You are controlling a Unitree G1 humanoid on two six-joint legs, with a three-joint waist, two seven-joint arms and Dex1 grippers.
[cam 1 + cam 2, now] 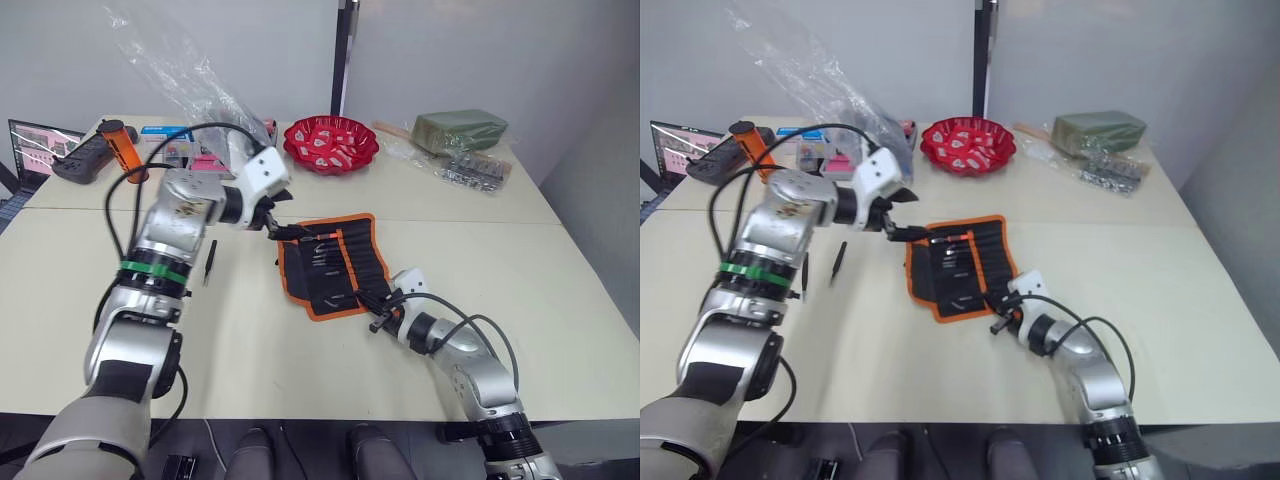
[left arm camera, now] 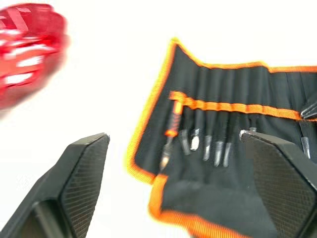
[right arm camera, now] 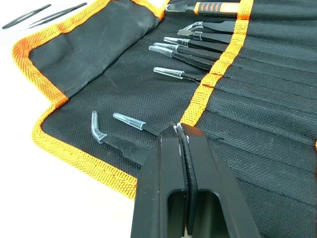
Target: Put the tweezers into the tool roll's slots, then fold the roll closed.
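Observation:
The tool roll lies open in the middle of the table, black with orange binding. Several tweezers sit in its slots with their tips sticking out toward the flap, beside an orange-handled tool. Two loose tweezers lie on the table to the left of the roll. My left gripper hovers open at the roll's far left corner, nothing between its fingers. My right gripper is shut, its tips resting on the roll's near right part, where a straight and a bent tweezers run under them.
A red bowl stands at the back centre. A crumpled clear plastic bag and small boxes are at the back left. A green packet lies back right. A laptop sits at the far left edge.

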